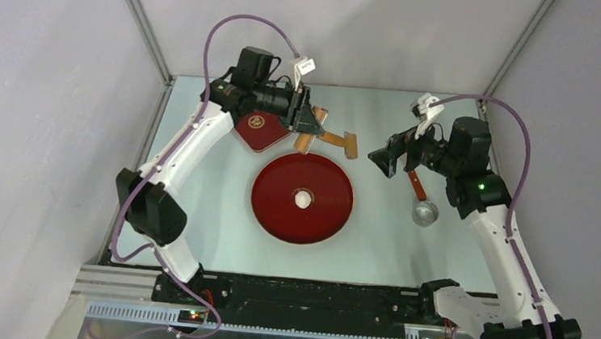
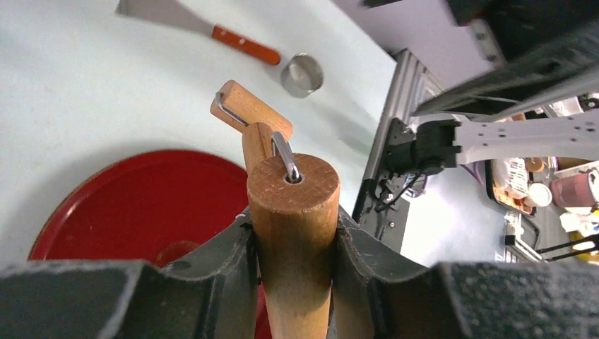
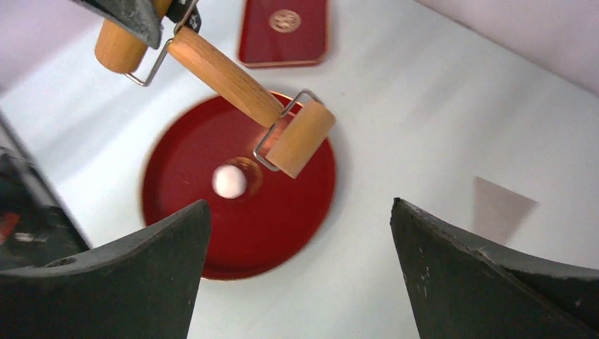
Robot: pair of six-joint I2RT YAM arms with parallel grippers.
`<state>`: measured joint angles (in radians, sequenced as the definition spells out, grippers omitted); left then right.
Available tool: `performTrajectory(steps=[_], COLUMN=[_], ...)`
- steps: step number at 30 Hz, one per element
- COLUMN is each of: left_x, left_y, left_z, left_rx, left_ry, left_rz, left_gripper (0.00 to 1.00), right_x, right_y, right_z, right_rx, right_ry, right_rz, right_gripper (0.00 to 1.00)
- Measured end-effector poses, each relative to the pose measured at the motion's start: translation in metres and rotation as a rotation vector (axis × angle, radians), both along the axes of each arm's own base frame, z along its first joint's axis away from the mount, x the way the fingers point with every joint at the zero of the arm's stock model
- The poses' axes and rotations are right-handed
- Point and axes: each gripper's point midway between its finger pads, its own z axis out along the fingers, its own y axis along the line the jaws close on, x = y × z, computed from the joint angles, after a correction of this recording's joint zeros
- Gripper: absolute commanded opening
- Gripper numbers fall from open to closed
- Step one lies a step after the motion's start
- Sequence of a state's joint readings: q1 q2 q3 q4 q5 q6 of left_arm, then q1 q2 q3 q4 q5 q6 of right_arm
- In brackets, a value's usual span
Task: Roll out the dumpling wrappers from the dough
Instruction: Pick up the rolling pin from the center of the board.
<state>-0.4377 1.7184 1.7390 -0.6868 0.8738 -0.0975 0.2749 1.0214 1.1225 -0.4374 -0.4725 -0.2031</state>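
Observation:
The dough (image 1: pixel 303 199) (image 3: pixel 229 181) is a small white ball at the middle of the round red plate (image 1: pixel 277 216) (image 3: pixel 282 226). No dumpling wrappers are in view. My left gripper (image 1: pixel 305 123) (image 2: pixel 293 226) is shut on one end of a wooden roller (image 1: pixel 330 138) (image 2: pixel 293 205) (image 3: pixel 226 74). It holds the roller in the air over the plate's far edge, and the roller's other drum (image 3: pixel 300 138) hangs by the plate's back right edge. To the right of the plate my right gripper (image 1: pixel 383 158) (image 3: pixel 300 205) stands open with nothing between its fingers.
A square red plate (image 1: pixel 258 130) (image 3: pixel 284 32) lies at the back, behind the round one. On the table to the right are a scraper with an orange handle (image 1: pixel 416 183) (image 2: pixel 244 44) and a metal ring cutter (image 1: pixel 425 213) (image 2: pixel 302 74), under my right arm.

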Motion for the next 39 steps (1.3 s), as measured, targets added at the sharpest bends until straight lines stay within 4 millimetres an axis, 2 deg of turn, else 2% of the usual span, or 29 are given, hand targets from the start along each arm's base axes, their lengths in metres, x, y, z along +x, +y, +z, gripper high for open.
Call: performTrajectory(steps=[2,7,10,12,16,21,27,32,39], left_x=[-0.009,-0.033,-0.048,-0.057,-0.071,-0.085,-0.097,-0.106,-0.111], left_y=[-0.001,0.003,0.007,0.009,0.011,0.005,-0.001,-0.003,-0.001], left_z=[0.026,0.074,0.093,0.102,0.106,0.097,0.091,0.097,0.103], left_rx=[-0.038,-0.114,-0.147,-0.162,-0.177,-0.173,-0.168,-0.176,-0.182], left_ry=[-0.051,-0.143,-0.180,-0.198,-0.209,-0.196,-0.186,-0.209,-0.227], left_rz=[-0.022,-0.073,-0.099,-0.114,-0.145,-0.189,-0.225,-0.244,-0.244], left_gripper=[0.00,0.00,0.00,0.00,0.00,0.00,0.00,0.00,0.00], right_x=[0.002,0.021,0.031,0.028,0.005,-0.025,-0.051,-0.062,-0.058], right_y=[0.004,0.009,0.013,0.017,0.031,0.055,0.076,0.084,0.085], right_z=[0.004,0.009,0.007,0.006,0.016,0.031,0.036,0.034,0.022], right_rx=[0.111,0.399,0.555,0.609,0.637,0.604,0.566,0.543,0.539], right_ry=[0.070,0.290,0.462,0.543,0.614,0.628,0.647,0.661,0.690], right_rz=[0.030,0.157,0.257,0.322,0.457,0.621,0.740,0.795,0.790], right_gripper=[0.99,0.99,0.99,0.99,0.99,0.99,0.99,0.99,0.99])
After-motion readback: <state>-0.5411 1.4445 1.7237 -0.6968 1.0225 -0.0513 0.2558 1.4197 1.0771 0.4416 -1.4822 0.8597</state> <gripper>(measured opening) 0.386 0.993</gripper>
